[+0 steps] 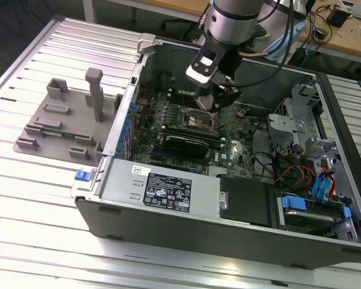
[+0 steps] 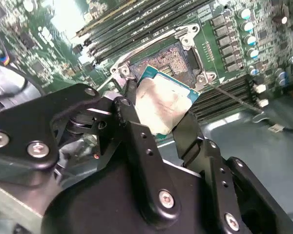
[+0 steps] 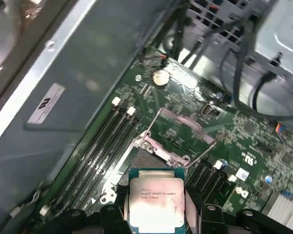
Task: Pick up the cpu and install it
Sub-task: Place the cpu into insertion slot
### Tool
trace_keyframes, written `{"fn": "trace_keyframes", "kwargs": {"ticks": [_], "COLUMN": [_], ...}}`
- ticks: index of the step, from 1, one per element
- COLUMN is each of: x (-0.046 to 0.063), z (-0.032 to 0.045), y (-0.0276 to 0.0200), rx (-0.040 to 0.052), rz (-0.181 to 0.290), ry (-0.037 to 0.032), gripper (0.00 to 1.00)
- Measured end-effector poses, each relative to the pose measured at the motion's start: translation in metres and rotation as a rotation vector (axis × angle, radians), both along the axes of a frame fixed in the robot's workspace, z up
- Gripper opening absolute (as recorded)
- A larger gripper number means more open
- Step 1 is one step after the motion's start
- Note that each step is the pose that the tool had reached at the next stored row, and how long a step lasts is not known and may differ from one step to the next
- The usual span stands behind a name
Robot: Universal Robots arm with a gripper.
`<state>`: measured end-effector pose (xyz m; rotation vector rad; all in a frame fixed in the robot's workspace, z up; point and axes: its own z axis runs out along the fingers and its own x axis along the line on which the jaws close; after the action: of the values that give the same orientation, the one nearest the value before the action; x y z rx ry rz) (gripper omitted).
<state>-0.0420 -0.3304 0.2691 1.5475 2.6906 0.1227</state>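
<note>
The cpu [image 2: 162, 103] is a flat square chip with a silver top plate and a teal rim, held level between my two black fingers [image 2: 133, 113]. My gripper [image 2: 158, 119] is shut on it by two opposite edges. In the first wrist view the cpu [image 3: 156, 201] hangs just short of the open socket [image 3: 151, 158]. The dark, metal-framed socket [image 2: 175, 61] lies on the green motherboard, partly under the chip's far edge. In the exterior view my gripper [image 1: 207, 101] reaches down into the open computer case, right above the socket [image 1: 195, 118].
Memory slots [image 2: 136, 24] run alongside the socket, and a row of capacitors [image 2: 249, 34] stands beside it. The case wall [image 1: 168, 54], the power supply [image 1: 162, 189] and the drive cage with cables [image 1: 307, 174] ring the board. A grey fixture [image 1: 66, 117] sits on the table outside the case.
</note>
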Motion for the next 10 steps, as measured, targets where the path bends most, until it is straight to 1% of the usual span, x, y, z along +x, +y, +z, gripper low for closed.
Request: {"fn": "trace_keyframes", "kwargs": {"ticks": [2, 3, 5, 8, 9, 10], "x": [0.0, 0.0, 0.0, 0.0, 0.0, 0.0], "z": [-0.0002, -0.0003, -0.0005, -0.0011, -0.0011, -0.0013], "y": [0.0, 0.0, 0.0, 0.0, 0.0, 0.0], "rx": [0.0, 0.0, 0.0, 0.0, 0.0, 0.0], "rz": [-0.04, -0.068, -0.106, -0.215, -0.229, -0.259], "ry": [-0.0001, 0.0, -0.0001, 0.0, 0.0, -0.0001], "gripper": [0.54, 0.54, 0.54, 0.54, 0.54, 0.54]}}
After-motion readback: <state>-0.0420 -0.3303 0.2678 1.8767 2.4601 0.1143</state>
